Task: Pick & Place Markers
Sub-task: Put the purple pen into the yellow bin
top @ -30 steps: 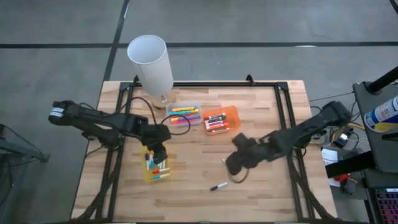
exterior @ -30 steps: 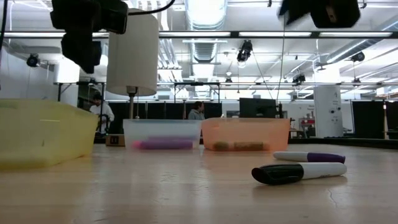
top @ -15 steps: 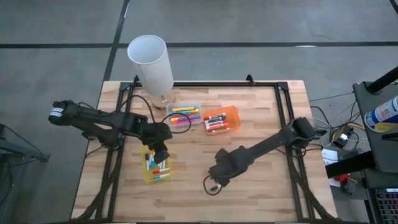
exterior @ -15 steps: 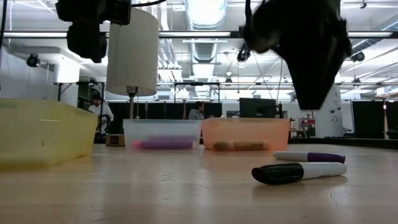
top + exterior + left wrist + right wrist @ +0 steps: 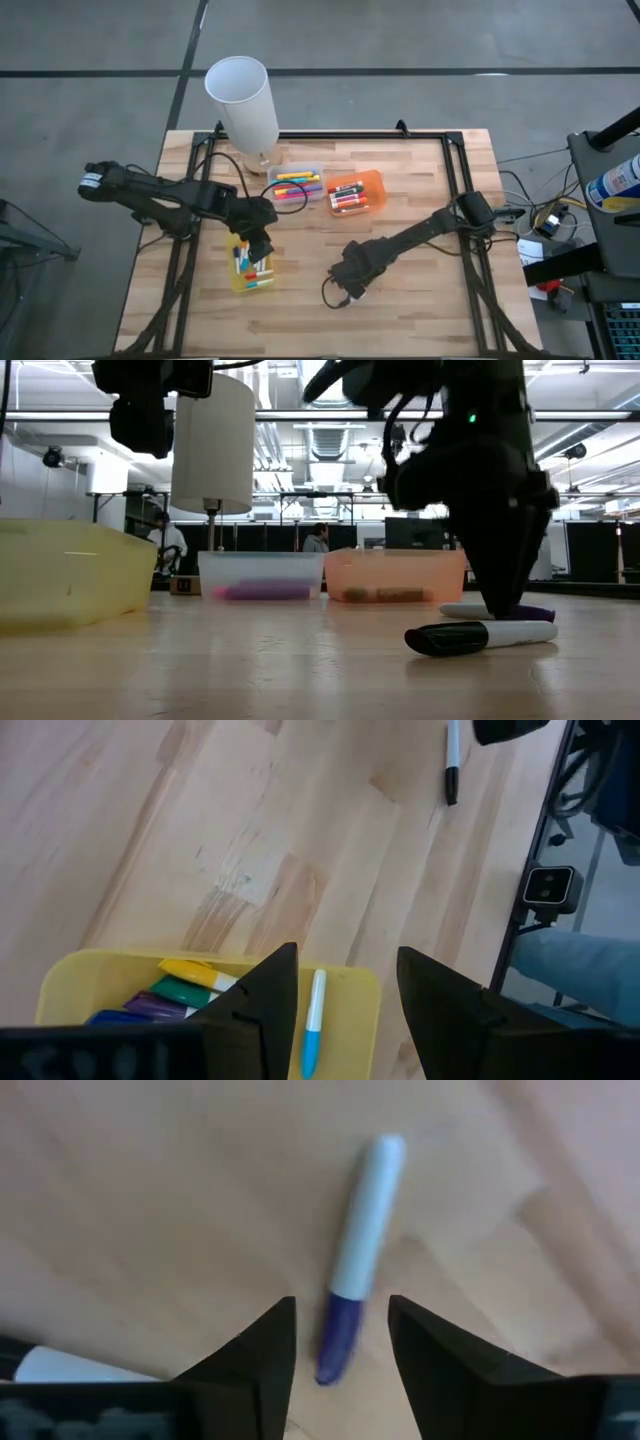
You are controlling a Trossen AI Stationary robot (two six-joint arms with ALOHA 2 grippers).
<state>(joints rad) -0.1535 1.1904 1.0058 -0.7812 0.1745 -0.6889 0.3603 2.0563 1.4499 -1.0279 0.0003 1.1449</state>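
Right wrist view: the purple-capped marker (image 5: 358, 1260) lies on the desk (image 5: 150, 1200), cap end between the right gripper's (image 5: 340, 1342) parted fingers, its long axis running toward one o'clock. The left gripper (image 5: 342, 1002) hangs open over the yellow tray (image 5: 70, 990), far from it.

Grey floor (image 5: 420, 35) w/ dark seams; ceiling strip lights (image 5: 330, 380); person (image 5: 317, 540) in bkgd.

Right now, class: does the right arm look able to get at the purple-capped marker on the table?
Probably yes. The right gripper hangs just above the purple-capped marker, fingers open to either side of its cap, with a black-capped marker lying beside it.
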